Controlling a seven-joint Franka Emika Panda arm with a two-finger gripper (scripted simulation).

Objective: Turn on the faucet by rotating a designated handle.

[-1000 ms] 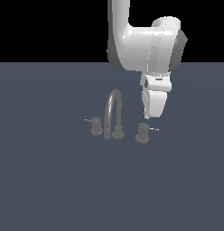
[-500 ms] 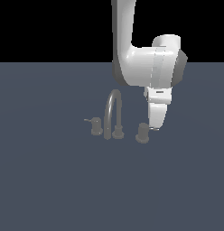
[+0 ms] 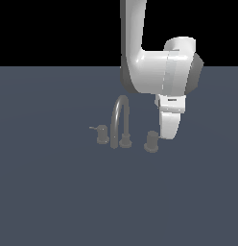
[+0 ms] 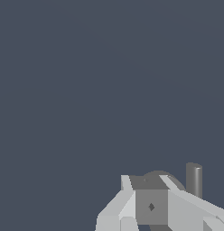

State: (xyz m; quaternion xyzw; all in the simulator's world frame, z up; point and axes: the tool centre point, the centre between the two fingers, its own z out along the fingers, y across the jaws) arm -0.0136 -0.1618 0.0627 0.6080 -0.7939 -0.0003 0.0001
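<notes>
Slate-grey floor (image 3: 53, 202) bears the faucet (image 3: 120, 122); claw (image 3: 165, 136) state apparently hidden.

Exterior view high, angled down, mid-distance on faucet (image 3: 120, 122), wrist view close, both sharing the handle (image 3: 151, 141)

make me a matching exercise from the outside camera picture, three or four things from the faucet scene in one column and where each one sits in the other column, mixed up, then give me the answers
Things:
1. arched spout
2. handle
3. smaller knob
4. gripper

Places:
A. farthest toward the exterior view's left
B. between the two knobs
C. right beside the handle, on the exterior view's right
D. just right of the spout, next to the gripper

Pairs: 1-B, 2-D, 3-A, 4-C
</notes>
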